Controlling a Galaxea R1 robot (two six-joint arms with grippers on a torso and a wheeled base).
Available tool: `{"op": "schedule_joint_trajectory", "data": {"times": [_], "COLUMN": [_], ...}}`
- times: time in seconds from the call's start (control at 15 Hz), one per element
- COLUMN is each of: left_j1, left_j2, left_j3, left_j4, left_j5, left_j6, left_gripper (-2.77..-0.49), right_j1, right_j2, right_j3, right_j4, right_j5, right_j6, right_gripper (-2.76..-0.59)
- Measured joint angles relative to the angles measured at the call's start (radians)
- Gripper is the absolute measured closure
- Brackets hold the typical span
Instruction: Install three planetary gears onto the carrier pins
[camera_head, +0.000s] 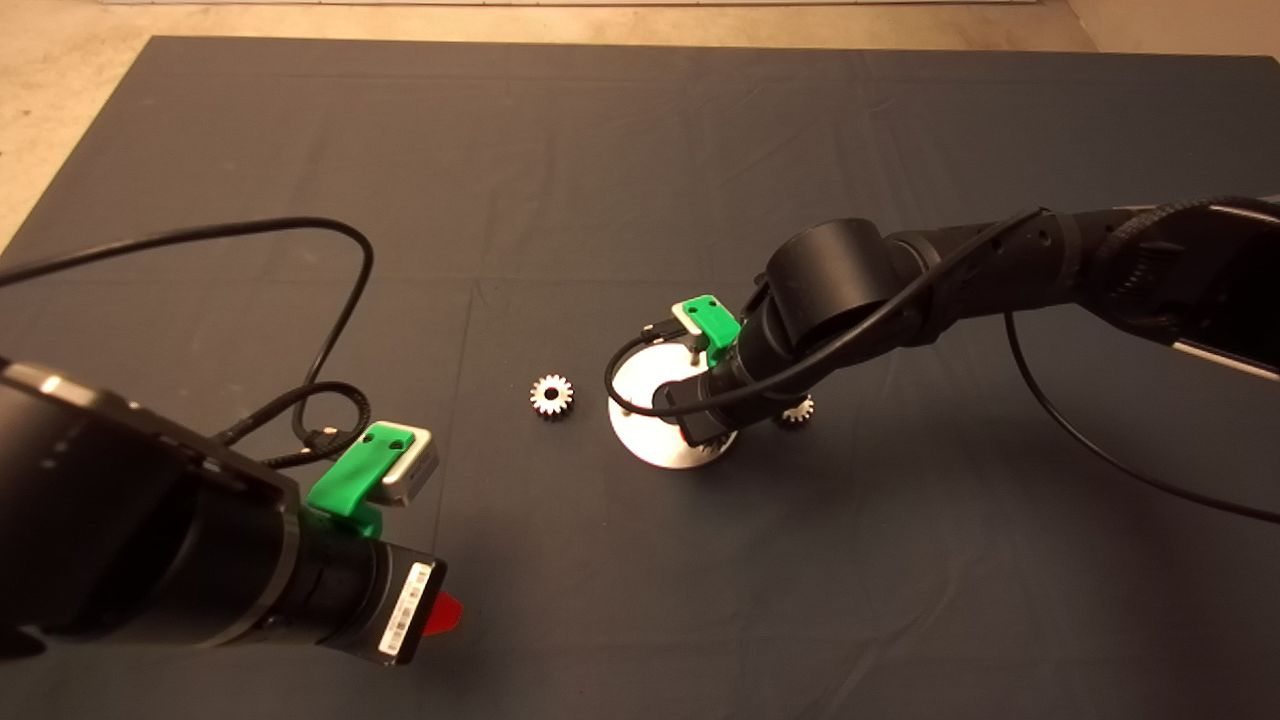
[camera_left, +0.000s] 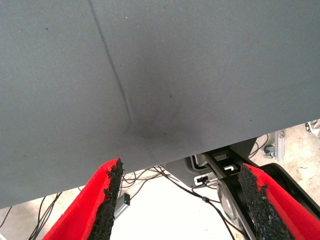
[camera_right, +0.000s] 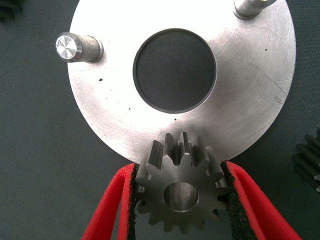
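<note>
The round silver disc (camera_head: 648, 440) lies mid-mat, partly under my right arm. In the right wrist view the disc (camera_right: 110, 110) shows two bare carrier pins (camera_right: 70, 47) (camera_right: 248, 7); the third is hidden. My right gripper (camera_right: 180, 170) is shut on a planetary gear (camera_right: 181, 192), held flat at the disc's near rim. A second gear (camera_head: 551, 395) lies on the mat left of the disc. A third gear (camera_head: 797, 410) lies just right of it. My left gripper (camera_head: 440, 615) waits open and empty at the lower left.
The left arm's black cable (camera_head: 340, 300) loops over the mat left of the loose gear. The left wrist view shows the mat's edge (camera_left: 165, 155) with floor and cables beyond. The right arm's cable (camera_head: 1090, 440) hangs over the mat's right side.
</note>
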Motion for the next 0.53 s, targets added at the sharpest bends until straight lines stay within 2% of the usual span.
{"op": "schedule_joint_trajectory", "data": {"times": [0.13,0.27,0.4,0.53], "left_j1": [0.000,0.000,0.000,0.000], "left_j2": [0.000,0.000,0.000,0.000], "left_j3": [0.000,0.000,0.000,0.000], "left_j4": [0.000,0.000,0.000,0.000], "left_j5": [0.000,0.000,0.000,0.000], "left_j6": [0.000,0.000,0.000,0.000], "left_gripper": [-1.64,-1.64,-1.64,-1.64], "right_j1": [0.000,0.000,0.000,0.000], "right_j2": [-0.002,-0.004,-0.010,-0.011], "right_j3": [0.004,0.009,0.031,0.044], "right_j4": [0.000,0.000,0.000,0.000], "right_j5": [-0.003,-0.021,-0.032,-0.034], "right_j6": [0.000,0.000,0.000,0.000], "right_gripper": [-0.95,-0.95,-0.94,-0.95]}}
